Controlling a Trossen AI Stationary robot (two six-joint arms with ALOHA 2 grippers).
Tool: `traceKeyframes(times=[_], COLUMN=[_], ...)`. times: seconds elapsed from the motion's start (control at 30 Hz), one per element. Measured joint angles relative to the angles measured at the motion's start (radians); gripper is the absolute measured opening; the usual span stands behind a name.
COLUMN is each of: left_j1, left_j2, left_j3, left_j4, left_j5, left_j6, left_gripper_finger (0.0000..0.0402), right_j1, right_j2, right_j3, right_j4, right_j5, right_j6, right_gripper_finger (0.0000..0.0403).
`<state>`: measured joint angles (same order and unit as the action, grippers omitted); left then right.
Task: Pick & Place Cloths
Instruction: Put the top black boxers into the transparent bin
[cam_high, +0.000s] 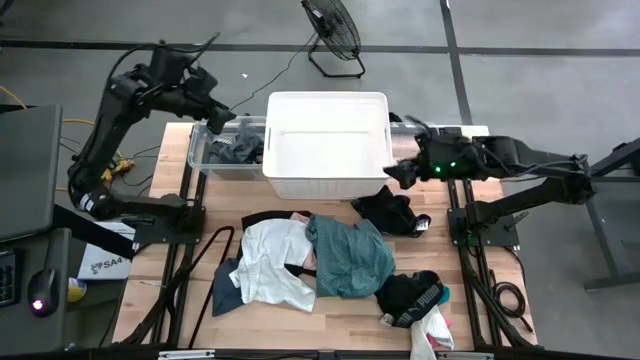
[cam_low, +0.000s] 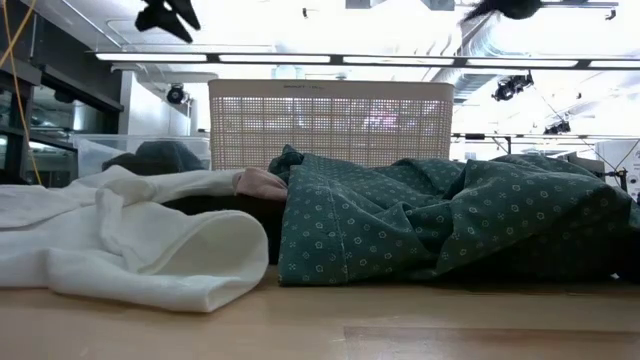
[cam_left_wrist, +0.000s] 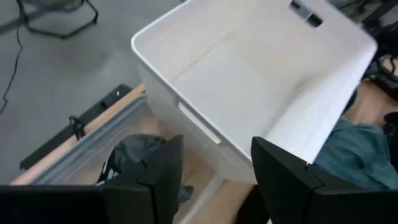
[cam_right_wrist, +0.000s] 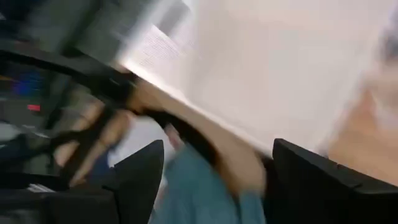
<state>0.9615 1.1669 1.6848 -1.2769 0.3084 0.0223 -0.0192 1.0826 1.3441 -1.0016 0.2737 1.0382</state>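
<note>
Several cloths lie in a heap on the wooden table: a white one (cam_high: 268, 258), a teal-green one (cam_high: 347, 256), a black one (cam_high: 392, 210), a black printed one (cam_high: 410, 296) and a dark blue one (cam_high: 225, 292). A dark grey cloth (cam_high: 240, 150) lies inside the clear bin (cam_high: 198, 152). My left gripper (cam_high: 218, 125) hangs open above that bin's far end, with nothing between its fingers (cam_left_wrist: 155, 168). My right gripper (cam_high: 392, 172) is open and raised beside the right wall of the white basket (cam_high: 327, 145), above the black cloth.
The white basket stands at the table's far middle, with the clear bin against its left side. A floor fan (cam_high: 335, 35) stands beyond the far edge. Bare wood shows along the near edge (cam_high: 300, 330) and at the far right (cam_high: 490, 190).
</note>
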Motion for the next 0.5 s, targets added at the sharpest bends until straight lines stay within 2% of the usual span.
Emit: traceKeyframes(times=[0.13, 0.27, 0.5], left_j1=[0.0, 0.0, 0.0], left_j2=[-0.029, -0.033, -0.032], left_j3=[0.0, 0.0, -0.016], left_j4=[0.0, 0.0, 0.011], left_j5=[0.002, 0.002, 0.034], left_j6=[0.003, 0.003, 0.01], left_gripper_finger=[0.0184, 0.0184, 0.0184], right_j1=[0.043, 0.125, 0.235], right_j2=[0.029, 0.086, 0.22], right_j3=[0.0, 0.0, -0.061], right_j4=[-0.236, -0.383, -0.408], right_j5=[-0.064, -0.086, -0.024], right_j6=[0.221, 0.337, 0.523], right_gripper_finger=[0.0293, 0.0293, 0.0293])
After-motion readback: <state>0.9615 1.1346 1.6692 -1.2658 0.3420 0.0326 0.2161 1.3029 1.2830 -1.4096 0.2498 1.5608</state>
